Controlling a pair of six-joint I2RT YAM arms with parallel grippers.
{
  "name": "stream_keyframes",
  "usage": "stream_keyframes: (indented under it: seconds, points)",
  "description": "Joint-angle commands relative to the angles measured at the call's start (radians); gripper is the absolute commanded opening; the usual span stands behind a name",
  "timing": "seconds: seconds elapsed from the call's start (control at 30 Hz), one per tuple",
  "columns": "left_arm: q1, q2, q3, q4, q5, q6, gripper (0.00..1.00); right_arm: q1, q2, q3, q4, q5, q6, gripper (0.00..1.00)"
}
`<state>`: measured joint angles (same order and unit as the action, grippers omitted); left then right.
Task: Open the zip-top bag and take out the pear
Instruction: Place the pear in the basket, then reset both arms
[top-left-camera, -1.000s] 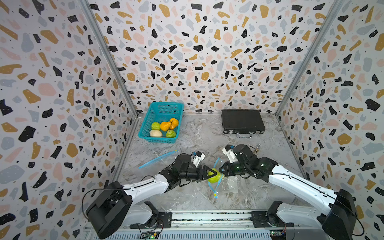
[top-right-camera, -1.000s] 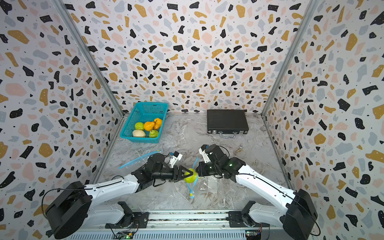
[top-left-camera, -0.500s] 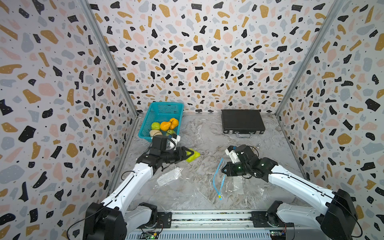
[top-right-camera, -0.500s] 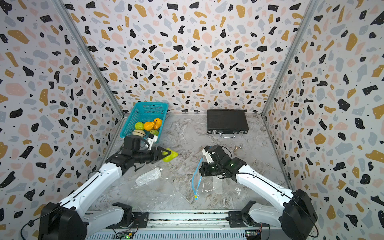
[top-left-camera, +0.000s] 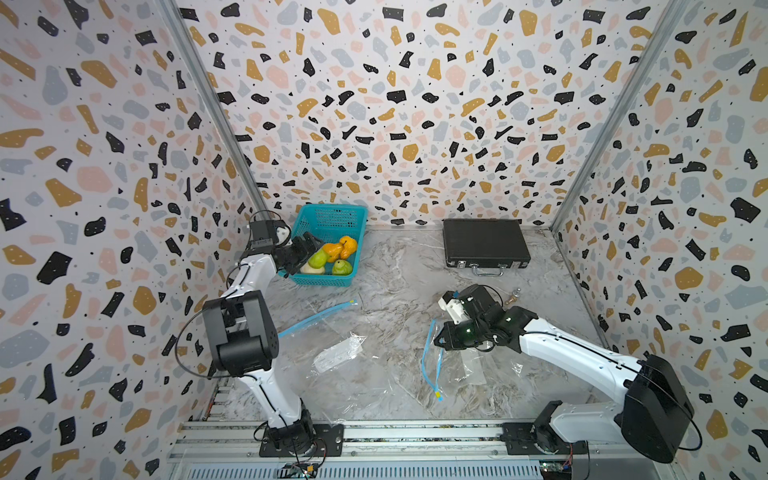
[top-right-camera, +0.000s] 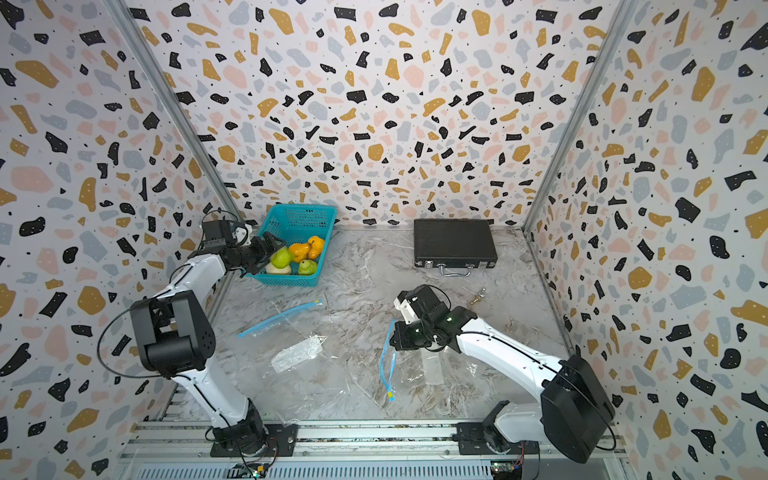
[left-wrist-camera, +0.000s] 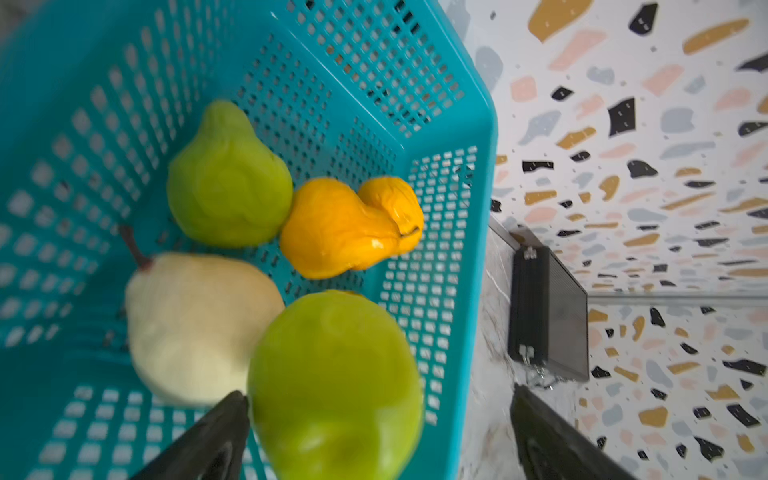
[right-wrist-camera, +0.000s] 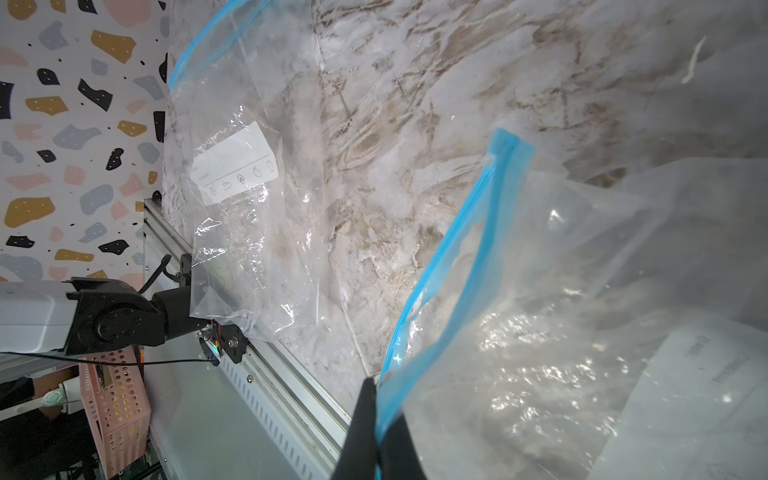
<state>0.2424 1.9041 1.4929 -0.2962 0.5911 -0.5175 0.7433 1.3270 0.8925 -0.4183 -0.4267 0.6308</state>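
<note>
in both top views the left gripper (top-left-camera: 304, 254) hangs over the near-left corner of the teal basket (top-left-camera: 328, 279) at the back of the desk (top-left-camera: 395, 270). its jaws are spread wide, and the pear (top-left-camera: 319, 258) sits just past its fingertips among the other fruit (top-left-camera: 340, 248). a second ago that same gripper had the pear pinched at the mouth of the bag (top-left-camera: 465, 365), and half a second ago it was carrying it across. so we judge the pear to be out of the bag and let go, and the task all but finished. the right gripper (top-left-camera: 437, 341) has not moved and stays clamped on the bag's blue zip strip; the bag lies slack on the desk, well apart from the basket. in the left wrist view the pear (left-wrist-camera: 332, 386) fills the gap between the two open fingers (left-wrist-camera: 208, 440), close against one and clear of the other. it looks plump, smooth and yellow-green, but it is blurred, so we cannot tell whether it has settled. in the right wrist view the right gripper (right-wrist-camera: 376, 419) is pinched shut on the blue edge of the bag (right-wrist-camera: 540, 311), which gapes at the mouth and looks empty. a second bag (right-wrist-camera: 249, 187) lies nearby on the desk.
</note>
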Motion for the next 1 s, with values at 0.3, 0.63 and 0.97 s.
stream_keyframes:
  seconds: [0.3, 0.63, 0.97]
  points:
    - [0.025, -0.454, -0.081, 0.014, 0.006, 0.002, 0.99, -0.027, 0.114, 0.164, 0.025, -0.107, -0.124, 0.51]
    - [0.035, -0.886, -0.471, 0.010, 0.082, -0.022, 0.99, -0.233, -0.106, 0.265, -0.106, -0.089, -0.228, 0.89]
    - [0.040, -1.143, -0.871, 0.207, -0.151, 0.039, 0.99, -0.431, -0.514, -0.037, -0.115, 0.791, -0.437, 0.99]
